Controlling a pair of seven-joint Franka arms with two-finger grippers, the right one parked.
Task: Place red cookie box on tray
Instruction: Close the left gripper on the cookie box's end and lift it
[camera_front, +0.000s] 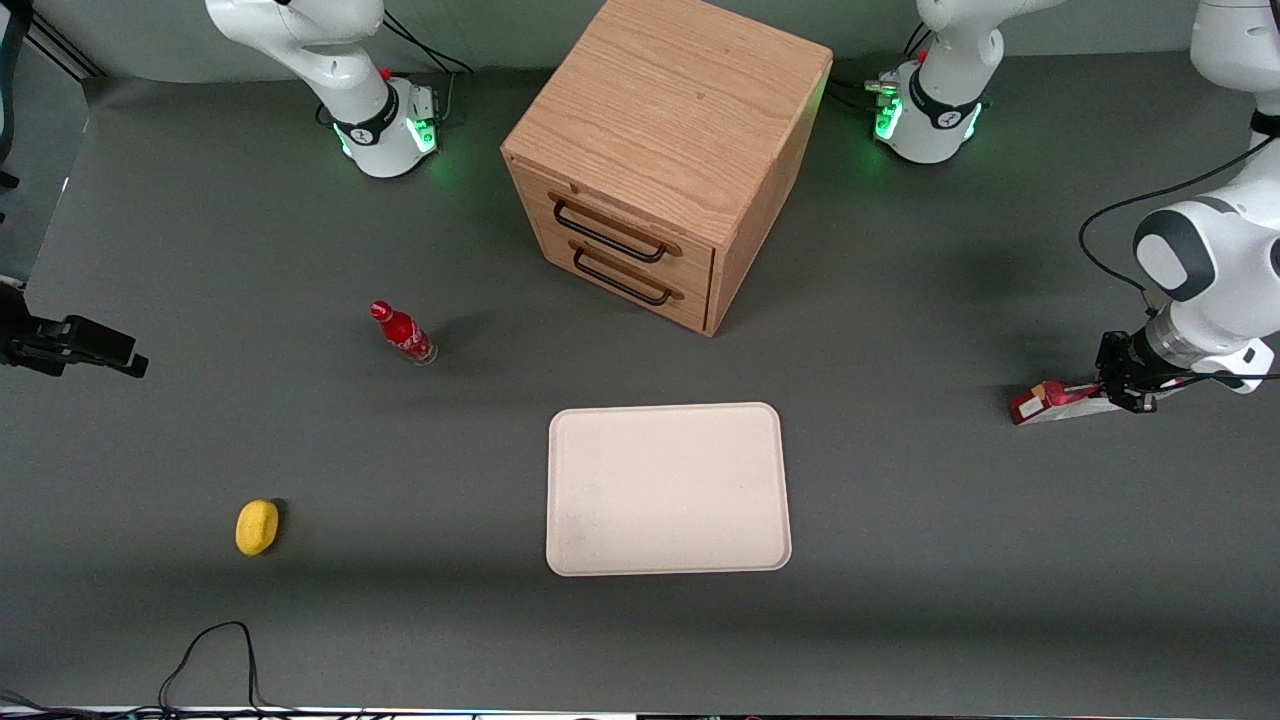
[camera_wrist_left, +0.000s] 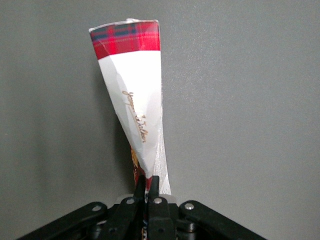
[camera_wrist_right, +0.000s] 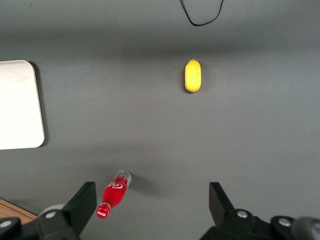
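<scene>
Gripper (camera_front: 1125, 383) in front view sits at the working arm's table end, red cookie box (camera_front: 1060, 402) in it, tray (camera_front: 668, 489) well apart; wrist view: fingers clamp the box's (camera_wrist_left: 135, 110) thin end; light cardboard, probably crushable

The gripper (camera_front: 1128, 388) covers the near end of the red cookie box (camera_front: 1055, 400) in the front view, so the box's full length is not seen there. In the wrist view the gripper's body runs off the picture's edge, and small gold lettering on the box (camera_wrist_left: 136, 120) cannot be read.
</scene>
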